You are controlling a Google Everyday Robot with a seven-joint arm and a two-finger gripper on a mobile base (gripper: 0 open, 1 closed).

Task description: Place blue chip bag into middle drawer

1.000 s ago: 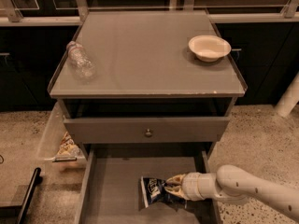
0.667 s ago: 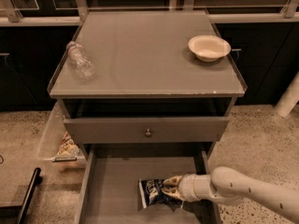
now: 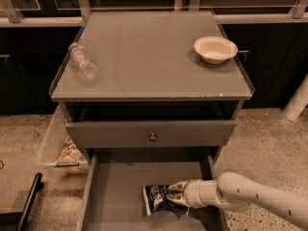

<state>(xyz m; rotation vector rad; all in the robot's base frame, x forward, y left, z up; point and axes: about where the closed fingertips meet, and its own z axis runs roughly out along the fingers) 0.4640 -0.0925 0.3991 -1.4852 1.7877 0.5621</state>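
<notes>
Tool: the tool reaches in from the right on a smooth white arm. It sits low inside the middle drawer, below the tabletop's front edge and toward its right corner. Its cream fingers are opening at the right end of the blue chip bag.
Bag position: inside the drawer box, right of centre. It sits at a tilt over the floor, and I cannot tell whether its left end touches.
Bag handling: probably very light, soft and crinkly. The glossy film is likely slippery, and the contents would crush under a hard squeeze.
Where to hold: a flat end seam looks safest.
Drawer: wide and matt grey, with a plain flat floor and thin side walls.
Upper drawer: the upper drawer shows a flat grey front with a small round brass knob.
Tabletop: the tabletop is a smooth grey slab with a raised clear lip.
Bottle: a clear ribbed plastic bottle lies on its side near the left edge.
Bowl: a shallow cream bowl stands near the right edge, toward the rear corner.
</notes>
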